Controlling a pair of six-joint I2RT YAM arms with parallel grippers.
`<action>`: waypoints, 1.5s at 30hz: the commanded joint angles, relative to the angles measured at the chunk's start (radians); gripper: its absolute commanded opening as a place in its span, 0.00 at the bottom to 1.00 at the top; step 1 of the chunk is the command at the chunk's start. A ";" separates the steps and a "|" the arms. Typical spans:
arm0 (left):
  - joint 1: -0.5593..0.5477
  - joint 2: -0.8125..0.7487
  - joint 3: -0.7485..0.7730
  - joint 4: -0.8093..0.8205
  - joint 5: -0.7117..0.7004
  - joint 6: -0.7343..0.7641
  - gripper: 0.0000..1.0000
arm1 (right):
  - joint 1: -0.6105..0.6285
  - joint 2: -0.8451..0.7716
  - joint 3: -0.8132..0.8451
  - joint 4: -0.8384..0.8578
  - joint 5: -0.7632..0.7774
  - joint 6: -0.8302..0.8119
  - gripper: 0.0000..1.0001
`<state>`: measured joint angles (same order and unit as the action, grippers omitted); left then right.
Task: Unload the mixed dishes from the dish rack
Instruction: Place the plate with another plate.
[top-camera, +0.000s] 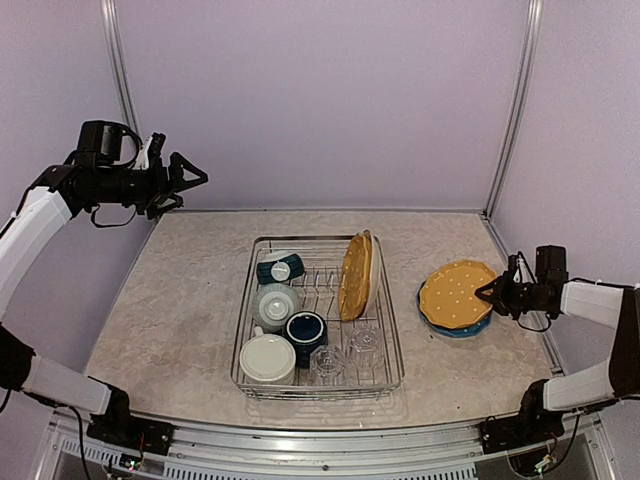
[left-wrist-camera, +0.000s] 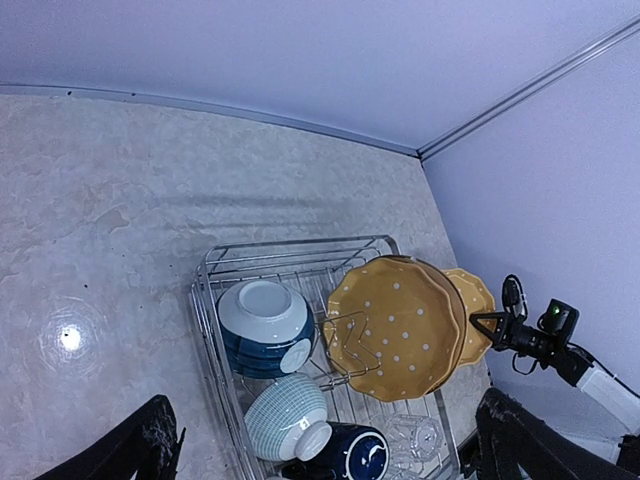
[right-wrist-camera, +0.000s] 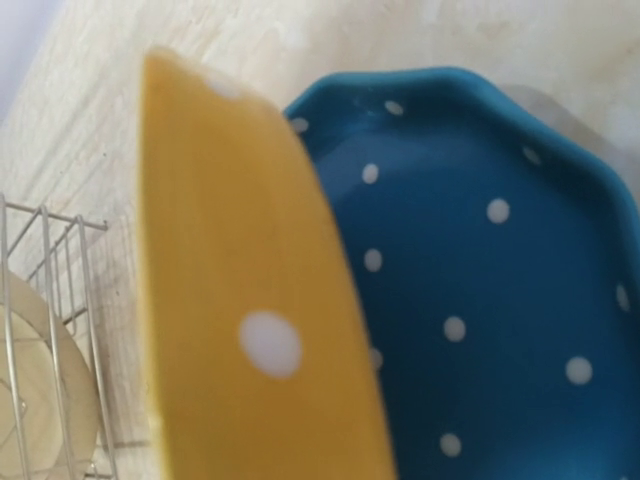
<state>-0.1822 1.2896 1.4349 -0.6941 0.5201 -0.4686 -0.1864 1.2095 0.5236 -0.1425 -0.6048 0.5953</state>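
So my right gripper (top-camera: 493, 292) is out to the right of the dish rack (top-camera: 305, 239), pinched on the near rim of a yellow dotted plate (top-camera: 455, 290) that sits over a blue dotted plate (right-wrist-camera: 500, 300) on the table (top-camera: 180, 320). Fair warning: my wrist cam doesn't show my own fingers, so "pinched" is me reading the overhead view, where the tips meet right at the rim. From the wrist the yellow plate looks tilted, my side up, with the blue one's bowl showing past it, so I reckon I'm at the set-down part of stacking. Tips for this bit, imo: lower my side slowly until the plates nest, and keep the yellow one centred so the wavy rims line up. Don't let go until it's resting on the blue one, or it'll drop and clack. Then spread the jaws just enough and back straight out, low and level, so the plate doesn't drag along. My left gripper (top-camera: 192, 187) is spread wide with nothing in it, high over the far left corner, well apart from everything. Plenty left in the rack: a second yellow dotted plate (top-camera: 355, 275) standing on edge, a navy mug (top-camera: 305, 330), glass tumblers (top-camera: 327, 362) along the front.
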 joint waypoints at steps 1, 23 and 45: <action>-0.002 -0.006 -0.015 0.019 0.018 -0.008 0.99 | -0.009 0.033 -0.003 0.064 -0.005 -0.042 0.10; 0.004 0.021 -0.015 0.021 0.061 -0.021 0.99 | -0.002 -0.034 0.087 -0.201 0.220 -0.119 0.83; -0.030 0.010 -0.009 0.009 0.044 -0.005 0.99 | 0.058 -0.085 0.123 -0.281 0.390 -0.159 0.85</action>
<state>-0.1925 1.3075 1.4254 -0.6811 0.5682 -0.4896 -0.1398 1.0977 0.6456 -0.4328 -0.2417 0.4339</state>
